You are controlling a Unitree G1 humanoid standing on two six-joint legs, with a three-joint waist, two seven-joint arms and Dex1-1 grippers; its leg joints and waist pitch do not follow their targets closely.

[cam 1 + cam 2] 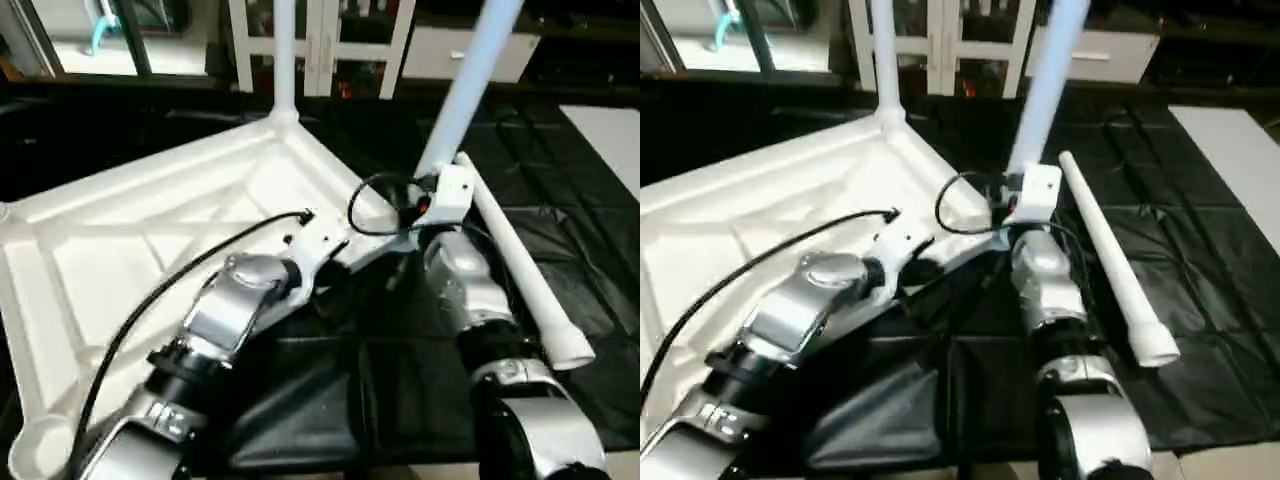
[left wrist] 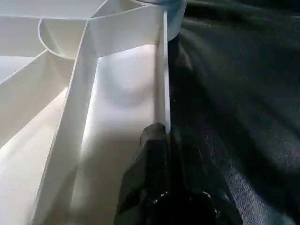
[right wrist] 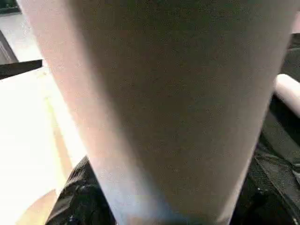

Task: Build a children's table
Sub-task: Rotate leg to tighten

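Note:
The white table top (image 1: 150,230) lies upside down on a black mat, its diagonal ribs facing up. One white leg (image 1: 284,60) stands upright in the far corner socket. A second leg (image 1: 465,90) leans to the right, its lower end at the corner nearest my right gripper (image 1: 425,190), which is closed around it; the right wrist view has this leg (image 3: 159,103) right up against the camera. A third leg (image 1: 520,270) lies loose on the mat to the right. My left gripper (image 2: 161,131) is shut on the top's near rim (image 2: 164,70).
The black mat (image 1: 560,180) covers the floor around the top. A white glass-door cabinet (image 1: 320,40) stands behind the work. A white sheet (image 1: 610,130) lies at the far right. An open round socket (image 1: 40,445) sits at the top's near left corner.

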